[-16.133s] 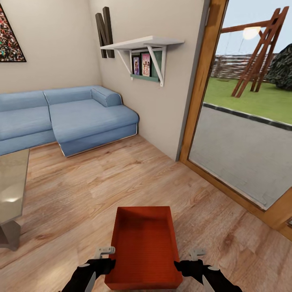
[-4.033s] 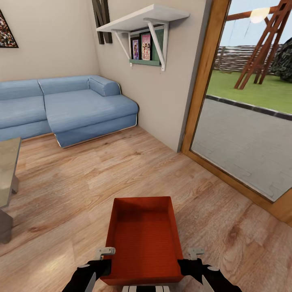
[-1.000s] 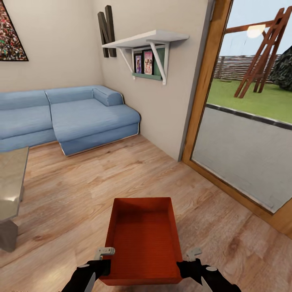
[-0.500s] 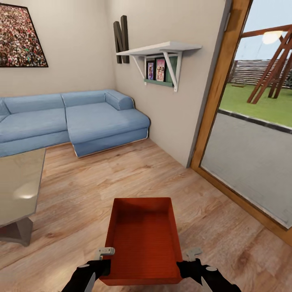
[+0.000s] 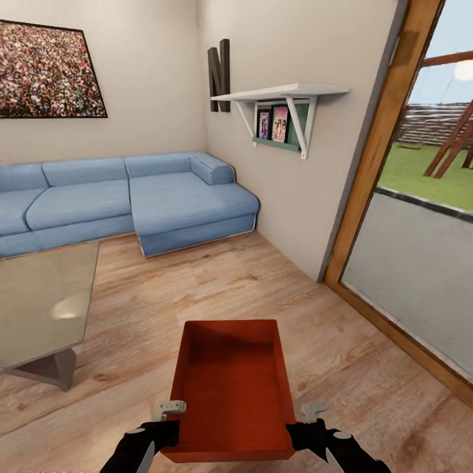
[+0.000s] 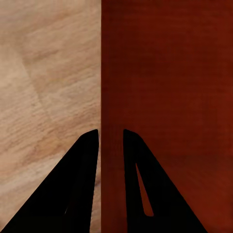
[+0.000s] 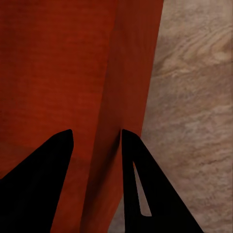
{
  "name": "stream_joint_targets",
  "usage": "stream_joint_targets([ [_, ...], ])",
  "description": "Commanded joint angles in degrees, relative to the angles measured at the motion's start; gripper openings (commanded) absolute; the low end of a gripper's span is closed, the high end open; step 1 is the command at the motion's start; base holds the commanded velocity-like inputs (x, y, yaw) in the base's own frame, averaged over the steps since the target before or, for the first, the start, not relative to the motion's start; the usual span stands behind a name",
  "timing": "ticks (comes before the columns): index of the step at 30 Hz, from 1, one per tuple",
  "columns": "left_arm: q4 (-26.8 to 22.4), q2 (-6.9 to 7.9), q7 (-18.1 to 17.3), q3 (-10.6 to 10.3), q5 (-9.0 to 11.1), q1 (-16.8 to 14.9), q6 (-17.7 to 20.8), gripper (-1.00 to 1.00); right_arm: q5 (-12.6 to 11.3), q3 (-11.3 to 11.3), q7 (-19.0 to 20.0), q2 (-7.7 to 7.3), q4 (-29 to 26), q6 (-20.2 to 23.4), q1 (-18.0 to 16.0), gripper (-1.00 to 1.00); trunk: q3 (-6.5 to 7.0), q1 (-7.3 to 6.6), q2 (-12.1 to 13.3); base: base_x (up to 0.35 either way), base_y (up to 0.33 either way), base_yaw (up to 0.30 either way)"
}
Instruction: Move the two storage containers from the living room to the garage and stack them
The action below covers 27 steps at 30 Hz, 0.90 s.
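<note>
An orange-red storage container (image 5: 230, 387) is held above the light wood plank floor (image 5: 151, 295) of the living room. Its left wall is pinched between the narrowed jaws of the left gripper (image 6: 111, 138), and its right wall is clamped by the right gripper (image 7: 97, 138), one finger (image 7: 41, 179) being inside the bin. Beyond the container a blue sectional sofa (image 5: 131, 200) is set against the beige wall. A glossy grey low table (image 5: 39, 309) is seen to the container's left, a glazed wooden door (image 5: 420, 217) to its right.
</note>
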Motion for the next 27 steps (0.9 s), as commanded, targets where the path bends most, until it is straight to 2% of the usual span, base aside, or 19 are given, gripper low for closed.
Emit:
stream_joint_targets([
  [1,-0.1,-0.11,0.2,0.6,-1.3,0.0,0.3,-1.00,-0.5,0.9,4.3,0.45,-0.2,0.3,0.1,-1.00,0.21,-0.23,0.4,0.000,0.000,0.175],
  [27,-0.1,-0.11,0.2,0.6,-1.3,0.0,0.3,-1.00,-0.5,0.9,4.2,0.45,-0.2,0.1,0.1,-1.00,6.89,-5.94,10.8,0.000,0.000,0.165],
])
